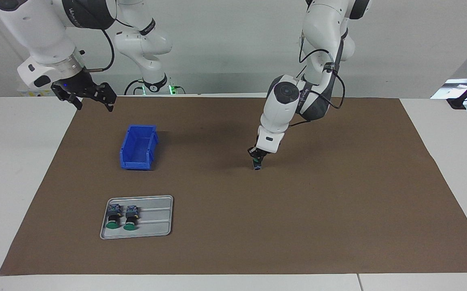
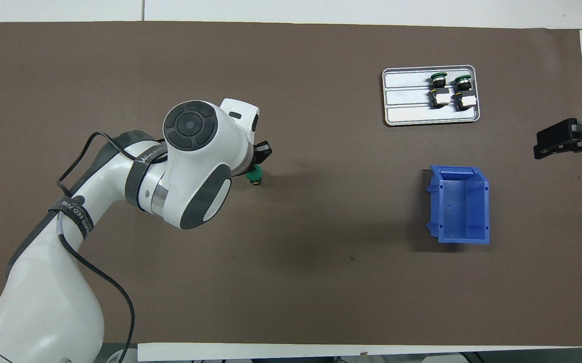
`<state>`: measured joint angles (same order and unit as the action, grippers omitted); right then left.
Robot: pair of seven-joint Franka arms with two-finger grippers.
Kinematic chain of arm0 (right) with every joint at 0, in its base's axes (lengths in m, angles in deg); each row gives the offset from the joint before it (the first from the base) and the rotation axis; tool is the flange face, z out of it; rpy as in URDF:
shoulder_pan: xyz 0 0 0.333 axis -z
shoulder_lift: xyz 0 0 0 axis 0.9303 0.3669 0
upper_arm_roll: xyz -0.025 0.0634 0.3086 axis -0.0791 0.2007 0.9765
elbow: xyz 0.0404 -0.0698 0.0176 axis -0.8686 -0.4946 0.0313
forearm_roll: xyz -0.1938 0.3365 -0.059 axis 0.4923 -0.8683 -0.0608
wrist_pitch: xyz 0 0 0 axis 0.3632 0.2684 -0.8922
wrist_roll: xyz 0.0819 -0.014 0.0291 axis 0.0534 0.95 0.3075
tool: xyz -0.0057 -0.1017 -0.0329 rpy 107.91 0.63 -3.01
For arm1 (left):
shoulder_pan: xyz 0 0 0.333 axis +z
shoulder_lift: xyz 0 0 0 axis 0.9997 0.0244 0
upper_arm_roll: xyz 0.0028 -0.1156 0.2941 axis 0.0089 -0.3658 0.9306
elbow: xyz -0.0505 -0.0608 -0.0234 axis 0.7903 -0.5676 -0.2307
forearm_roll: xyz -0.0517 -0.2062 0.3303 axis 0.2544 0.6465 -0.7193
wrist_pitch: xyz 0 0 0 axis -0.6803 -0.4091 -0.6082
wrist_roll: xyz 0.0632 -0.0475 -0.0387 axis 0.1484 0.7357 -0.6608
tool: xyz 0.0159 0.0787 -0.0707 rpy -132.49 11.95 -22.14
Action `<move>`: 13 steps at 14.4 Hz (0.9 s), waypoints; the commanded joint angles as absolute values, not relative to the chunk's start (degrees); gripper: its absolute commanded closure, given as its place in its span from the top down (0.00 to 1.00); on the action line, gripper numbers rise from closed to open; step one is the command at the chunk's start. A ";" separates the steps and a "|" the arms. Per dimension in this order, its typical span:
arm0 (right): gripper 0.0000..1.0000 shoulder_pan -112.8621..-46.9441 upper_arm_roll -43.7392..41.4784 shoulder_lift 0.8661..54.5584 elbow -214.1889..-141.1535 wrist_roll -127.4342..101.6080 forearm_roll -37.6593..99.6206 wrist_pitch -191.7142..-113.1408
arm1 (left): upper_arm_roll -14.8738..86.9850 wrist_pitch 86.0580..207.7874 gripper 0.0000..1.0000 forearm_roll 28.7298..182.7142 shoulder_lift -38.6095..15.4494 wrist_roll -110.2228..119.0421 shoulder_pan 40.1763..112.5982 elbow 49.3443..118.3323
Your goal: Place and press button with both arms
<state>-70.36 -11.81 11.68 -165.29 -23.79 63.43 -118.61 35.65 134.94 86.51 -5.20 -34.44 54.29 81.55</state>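
**Left gripper tips down on upright button, right arm waits**

Left gripper point(image 1: 256, 158) is low over the middle of the brown mat point(image 1: 338, 210), pointing down. Fingertips pressed together, sitting on the green cap of the button point(image 1: 257, 165). Not pinching it by the sides as far as the facing view shows. The button stands upright on the mat, cap up, body below. In the overhead view the green cap point(image 2: 255, 175) pokes out just past the left arm's wrist, and most of the left gripper point(image 2: 256, 162) is hidden under the wrist housing.

Right gripper point(image 1: 91, 97) hangs in the air over the mat's edge at the right arm's end of the table, fingers spread wide, holding nothing. This arm waits. Overhead, the right gripper point(image 2: 570, 138) shows at the picture's edge.

Blue bin point(image 1: 138, 147) sits on the mat toward the right arm's end, open top up, empty inside. Grey tray point(image 1: 156, 220) lies farther from the robots than the bin. Two spare buttons point(image 1: 121, 216) lie on their sides in the tray, side by side, green caps pointing away from the robots. Both sit at the tray end toward the right arm's side. The button under the left gripper is well apart from bin and tray, toward the left arm's end from them.
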 commanded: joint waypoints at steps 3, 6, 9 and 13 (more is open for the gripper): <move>0.98 -69.89 -11.58 10.44 -166.64 -22.93 63.15 -118.85 | 36.01 138.88 0.00 85.68 -5.64 -35.25 53.18 86.52; 0.98 -69.71 -11.58 10.44 -166.64 -22.85 63.15 -118.85 | 36.01 138.35 0.00 85.77 -5.82 -35.25 53.62 86.18; 0.98 -69.97 -11.58 10.44 -166.64 -22.85 63.15 -118.85 | 36.18 134.33 0.06 85.77 -8.19 -34.99 54.50 83.90; 0.98 -69.80 -11.58 10.44 -166.64 -22.76 63.15 -119.03 | 36.53 129.57 0.48 85.77 -10.12 -34.90 56.43 80.81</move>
